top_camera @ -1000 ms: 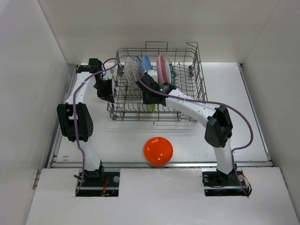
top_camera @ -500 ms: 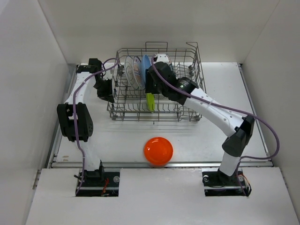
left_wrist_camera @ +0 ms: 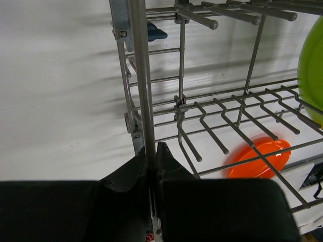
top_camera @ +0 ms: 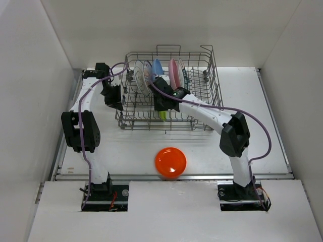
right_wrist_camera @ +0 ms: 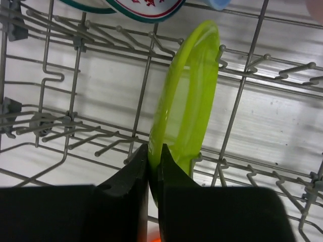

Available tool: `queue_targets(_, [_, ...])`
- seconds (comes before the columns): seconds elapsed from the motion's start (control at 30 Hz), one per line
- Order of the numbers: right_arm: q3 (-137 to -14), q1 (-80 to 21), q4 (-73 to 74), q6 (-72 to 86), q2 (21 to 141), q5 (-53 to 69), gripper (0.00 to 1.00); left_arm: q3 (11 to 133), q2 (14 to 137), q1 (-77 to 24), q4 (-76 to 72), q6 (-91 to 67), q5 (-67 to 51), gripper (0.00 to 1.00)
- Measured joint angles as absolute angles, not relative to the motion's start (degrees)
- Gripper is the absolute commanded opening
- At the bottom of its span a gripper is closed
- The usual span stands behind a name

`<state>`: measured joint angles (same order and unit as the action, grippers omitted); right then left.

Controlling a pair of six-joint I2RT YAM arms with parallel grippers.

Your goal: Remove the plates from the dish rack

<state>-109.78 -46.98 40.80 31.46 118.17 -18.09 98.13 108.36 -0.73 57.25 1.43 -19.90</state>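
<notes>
I have my left fingers (left_wrist_camera: 128, 174) pinched shut on an upright wire at the left side of the dish rack (top_camera: 135, 120). The rack sits toward the far edge of the tabletop (top_camera: 252, 146). My right fingers (right_wrist_camera: 128, 169) are clamped on the rim of the lime green plate (right_wrist_camera: 194, 91), which stands on edge between the tines inside the rack. The orange plate (top_camera: 170, 162) lies flat by the near edge, apart from the rack.

A white table (top_camera: 131, 151) fills the top view's middle, plain white walls (top_camera: 30, 75) rising at nine, twelve and three o'clock. A white panel (top_camera: 171, 212) spans six o'clock, a metal strip (top_camera: 202, 176) along its far edge.
</notes>
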Motion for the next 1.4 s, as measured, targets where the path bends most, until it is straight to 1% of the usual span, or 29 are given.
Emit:
queue_targets(0.27, [-112.0,-47.8,41.8,30.7,114.2,-19.9,0.00,97.3,107.9,-0.8,56.5,1.2,-19.9,0.00])
queue_targets(0.4, [-112.2,-48.5,39.9,25.1,106.8,-23.0,0.00,97.1,107.7,-0.8,56.4,0.9,-19.9,0.00])
queue_targets(0.57, [-116.8,-49.3,39.2,18.8,98.9,-27.4,0.00,97.1,107.7,-0.8,56.4,0.8,-19.7,0.00])
queue_targets(0.67, [-113.2,-54.0,38.5,15.3,92.9,-29.3,0.00,97.1,107.6,-0.8,56.4,0.7,-19.6,0.01])
queue_targets(0.77, [-106.4,-63.0,40.3,13.1,87.1,-29.5,0.00,97.1,107.6,-0.8,56.4,0.6,-19.4,0.01])
queue_targets(0.83, [-103.4,-68.9,43.3,13.3,85.8,-29.0,0.00,97.3,107.6,-0.9,56.6,0.6,-19.2,0.01])
queue_targets(0.93, [-100.2,-75.5,50.5,15.9,86.8,-28.3,0.00,97.3,107.5,-1.0,56.7,0.6,-18.7,0.05])
queue_targets(1.1, [-97.7,-82.3,60.7,23.1,92.0,-28.3,0.00,98.4,106.9,-1.0,58.5,0.6,-17.6,0.09])
queue_targets(1.23, [-95.7,-84.9,67.0,30.2,97.6,-29.1,0.00,99.5,105.5,-0.9,59.9,0.7,-16.5,0.11])
queue_targets(1.37, [-94.5,-85.0,72.1,36.1,105.6,-30.8,0.00,99.9,103.9,-0.7,60.4,0.8,-16.0,0.12])
queue_targets(1.4, [-94.2,-84.9,72.7,37.1,107.5,-31.3,0.02,99.9,103.6,-0.7,60.5,0.9,-16.0,0.12])
